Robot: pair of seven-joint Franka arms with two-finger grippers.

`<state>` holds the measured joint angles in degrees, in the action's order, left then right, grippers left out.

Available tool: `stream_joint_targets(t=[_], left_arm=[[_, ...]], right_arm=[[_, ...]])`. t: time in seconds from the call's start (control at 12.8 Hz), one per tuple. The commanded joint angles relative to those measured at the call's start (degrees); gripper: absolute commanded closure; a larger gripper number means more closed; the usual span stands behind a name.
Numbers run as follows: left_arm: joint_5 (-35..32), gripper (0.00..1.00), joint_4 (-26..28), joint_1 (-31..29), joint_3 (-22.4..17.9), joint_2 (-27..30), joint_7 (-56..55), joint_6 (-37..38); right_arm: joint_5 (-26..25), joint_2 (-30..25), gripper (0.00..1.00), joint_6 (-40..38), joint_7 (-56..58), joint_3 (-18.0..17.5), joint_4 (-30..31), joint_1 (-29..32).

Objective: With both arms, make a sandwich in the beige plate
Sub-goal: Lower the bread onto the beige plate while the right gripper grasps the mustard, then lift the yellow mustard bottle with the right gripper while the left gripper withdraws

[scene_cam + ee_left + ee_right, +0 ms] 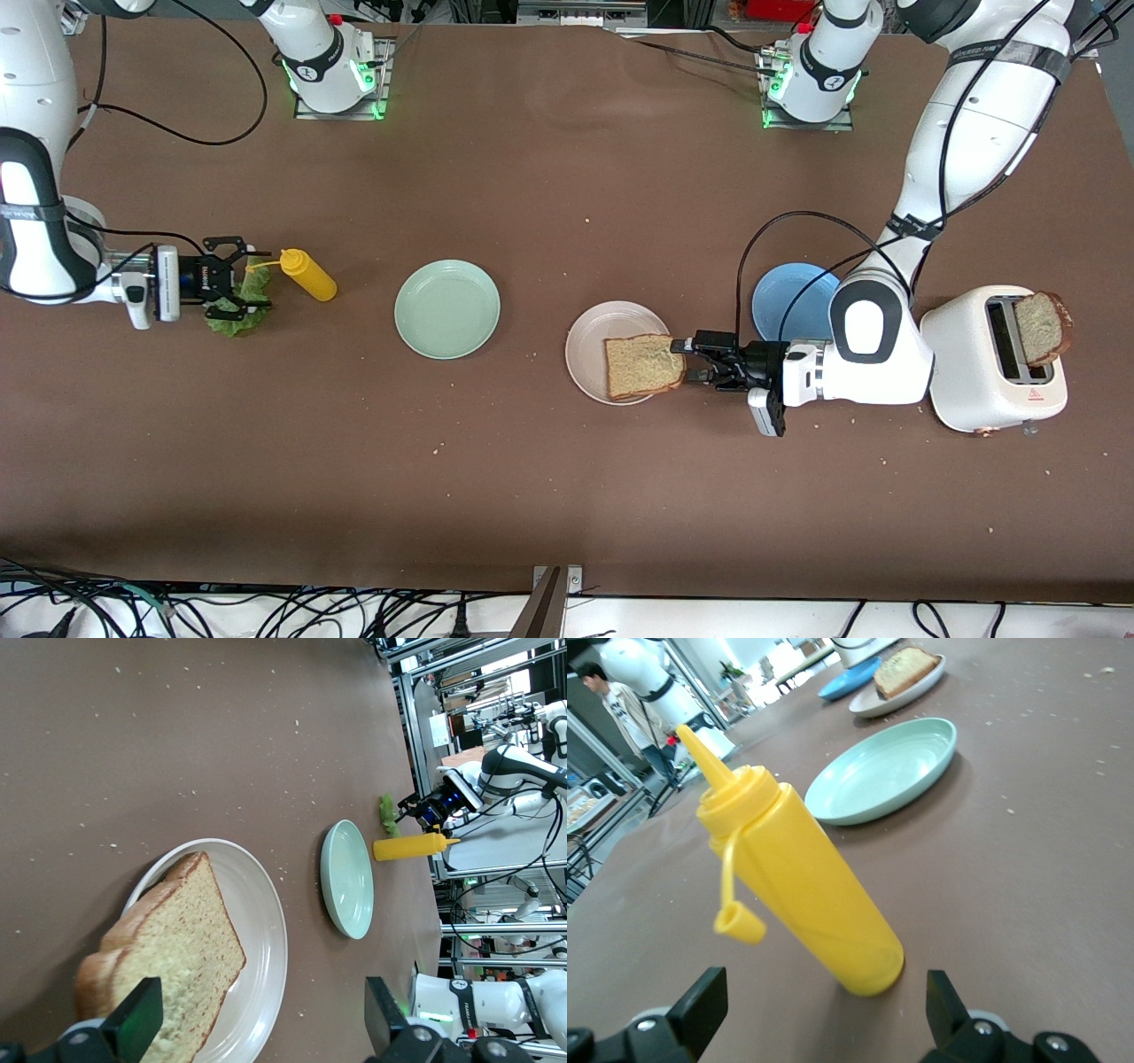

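Lying flat on the beige plate [592, 341], one bread slice [644, 365] covers the plate's half toward the left arm's end, its dark crust overhanging the rim at about 4 o'clock. The slice is square, speckled and porous; the plate is round, shallow and smooth with a raised rim. Just off the slice's edge, at the plate's 3 o'clock, the left gripper [680, 361] hovers, its black fingers [135, 1019] spread wide on either side of the crust and holding nothing.

At the plate's 2 o'clock a blue plate [788, 297] is partly hidden by the left arm's wrist and cable. At 3 o'clock, past that wrist, stands a glossy white toaster [992, 359] with a small red warning triangle on its side; any writing there is too small to read. A second slice [1042, 328] sticks up from one slot.

At the beige plate's 9 o'clock lies a mint-green plate [447, 308], bare. Farther toward the right arm's end a yellow squeeze bottle [307, 274] stands upright, nozzle cap dangling on its strap. It rests directly between the lettuce and the plates. Lettuce [241, 306], ruffled and green, lies at the bottle's 8 o'clock. The right gripper [237, 276] hangs over the leaf with jaws fully apart, gripping nothing; small lettering on its body cannot be read.

Crumbs dot the brown matte table [567, 496].
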<state>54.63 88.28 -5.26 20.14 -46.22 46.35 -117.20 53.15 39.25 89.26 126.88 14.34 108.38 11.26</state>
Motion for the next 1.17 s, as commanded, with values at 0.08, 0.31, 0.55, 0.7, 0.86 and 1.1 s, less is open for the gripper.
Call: stream_joint_targets(t=[0.08,0.31,0.55,0.7,0.86,1.1], left_arm=[[-9.87,0.00,0.23,0.51,-0.54,3.40,-1.95,-1.36],[-20.84,0.00,0.23,0.51,-0.19,7.53,-9.93,-1.18],[-29.55,0.00,0.23,0.60,0.07,11.05,-13.04,-0.57],[-33.87,0.00,0.23,0.77,0.07,12.90,-13.12,-0.57],[-34.24,0.00,0.23,0.69,-0.10,13.78,-13.13,0.22],[-41.33,0.00,0.05,0.77,0.16,16.50,-14.35,1.10]], right_arm=[[1.87,1.88,0.00,-1.10,3.90,-2.38,-0.71,0.61],[1.96,2.49,0.00,-1.10,3.99,-2.91,-1.76,0.52],[2.57,3.73,0.00,-1.19,5.04,-4.50,-2.82,0.70],[2.57,4.17,0.05,-1.19,5.40,-4.93,-2.91,0.61],[2.66,4.08,0.78,-1.01,6.79,-5.20,-3.52,0.43],[2.31,3.91,1.00,-0.40,5.84,-5.99,-6.15,-0.79]])
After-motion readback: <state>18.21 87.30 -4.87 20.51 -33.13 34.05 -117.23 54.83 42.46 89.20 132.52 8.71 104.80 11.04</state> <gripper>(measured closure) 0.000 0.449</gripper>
